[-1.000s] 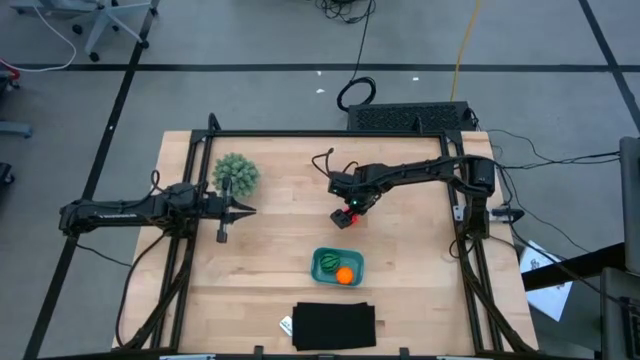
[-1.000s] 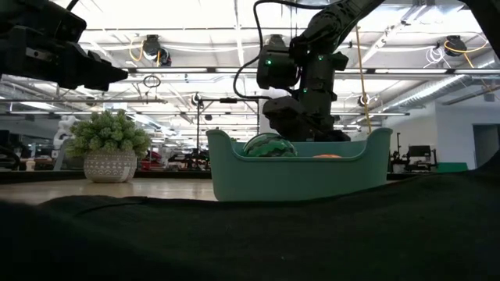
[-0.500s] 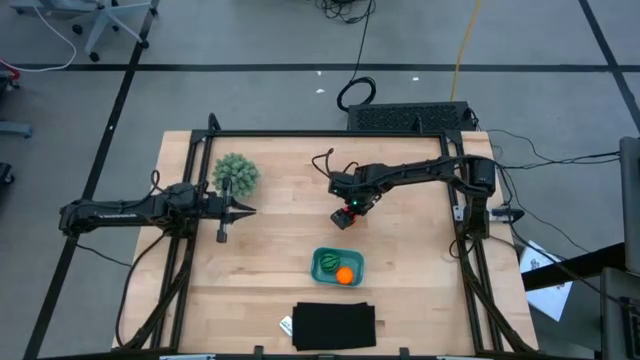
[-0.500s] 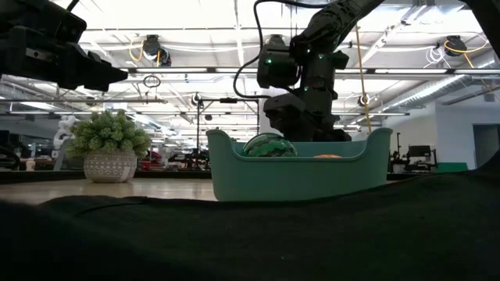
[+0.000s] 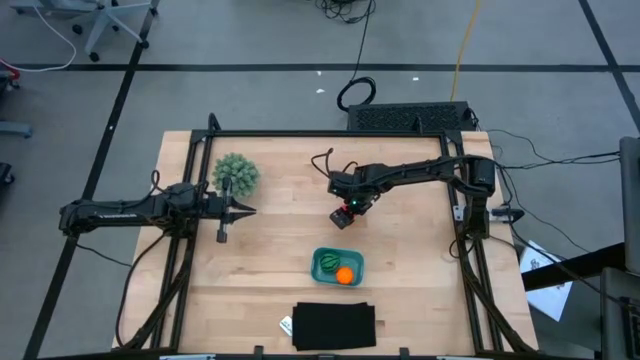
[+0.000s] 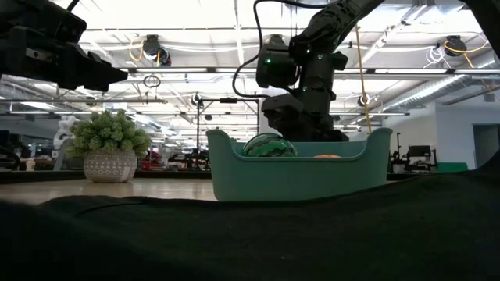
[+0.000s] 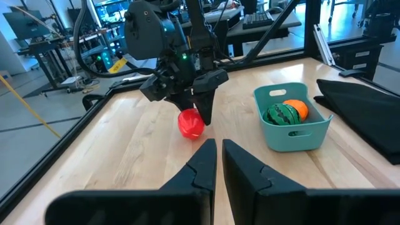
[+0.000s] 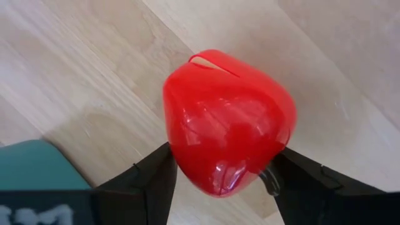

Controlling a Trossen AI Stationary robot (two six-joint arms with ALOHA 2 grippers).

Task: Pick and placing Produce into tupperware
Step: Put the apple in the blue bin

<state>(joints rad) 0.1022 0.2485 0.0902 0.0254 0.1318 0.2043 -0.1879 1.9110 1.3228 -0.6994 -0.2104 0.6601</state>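
Observation:
The red piece (image 8: pixel 228 122) sits between the fingers of my right gripper (image 5: pixel 349 213), at mid-table just beyond the teal tub (image 5: pixel 338 267). The left wrist view shows the same red piece (image 7: pixel 191 123) under that gripper. The striped green piece (image 5: pixel 327 264) and the orange piece (image 5: pixel 344 275) lie inside the tub; both also show in the left wrist view, the green one (image 7: pixel 282 114) beside the orange one (image 7: pixel 298 108). My left gripper (image 7: pixel 219 164) hovers shut over the table's left half, near the plant, touching nothing. My right gripper pinches the red piece between its two fingers, one dark finger (image 8: pixel 150 181) on each flank (image 8: pixel 178 144). The fingers come from above, pointing down. Whether the piece rests on the wood or is just clear of it, I cannot tell.
A bushy green plant in a pot (image 5: pixel 236 174) stands at the far left. A black flat rectangle (image 5: pixel 334 326) lies at the near edge with a small white tag (image 5: pixel 286 325) beside it. Black frame rails (image 5: pixel 190 180) border the table. Bare wood lies right of the tub.

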